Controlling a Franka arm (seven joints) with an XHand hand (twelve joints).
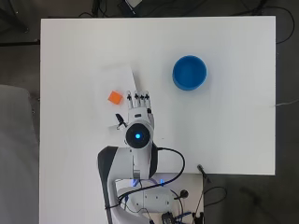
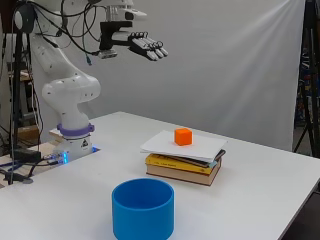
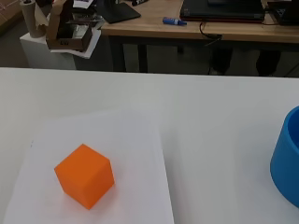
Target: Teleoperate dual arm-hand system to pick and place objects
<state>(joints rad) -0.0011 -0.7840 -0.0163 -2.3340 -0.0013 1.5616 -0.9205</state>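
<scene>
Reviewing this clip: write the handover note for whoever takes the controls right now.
Hand: open, fingers straight, holding nothing, high above the table.
Orange cube: on the white sheet topping the stack of books, untouched.
Blue bowl: on the table, apart from the stack; nothing shows in it from overhead.
Done: nothing placed.
Left: probably lower the hand, grasp the cube and place it, likely in the bowl.

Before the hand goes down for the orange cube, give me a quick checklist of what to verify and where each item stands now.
1. Hand open, fingers straight: ok.
2. Hand holds nothing: ok.
3. Orange cube free and unobstructed on the white sheet: ok.
4. Hand lined up over the cube: not ok; in the overhead view it sits beside the cube, and high above it.
5. Stack of books under the sheet steady: cannot tell.
6. Blue bowl upright and empty: ok.
</scene>
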